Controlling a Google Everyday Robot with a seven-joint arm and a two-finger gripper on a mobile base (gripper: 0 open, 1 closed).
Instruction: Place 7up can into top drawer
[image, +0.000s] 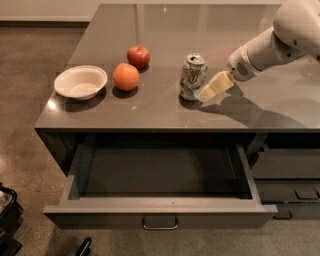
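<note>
The 7up can (192, 76), silver-white with green markings, stands upright on the grey counter (210, 30) near its front edge. My gripper (207, 91) comes in from the right on a white arm, its cream fingers (216, 85) reaching right up to the can's right side, low by its base. The top drawer (159, 215) is pulled open below the counter, wide, dark grey and empty, with a small metal bar handle (159, 223) on its front panel.
A red apple (138, 56) and an orange (125, 76) sit left of the can. A white bowl (80, 81) sits at the counter's left end. Narrower grey drawers (290, 187) are to the right of the open drawer. A dark object (7, 220) is at the bottom left.
</note>
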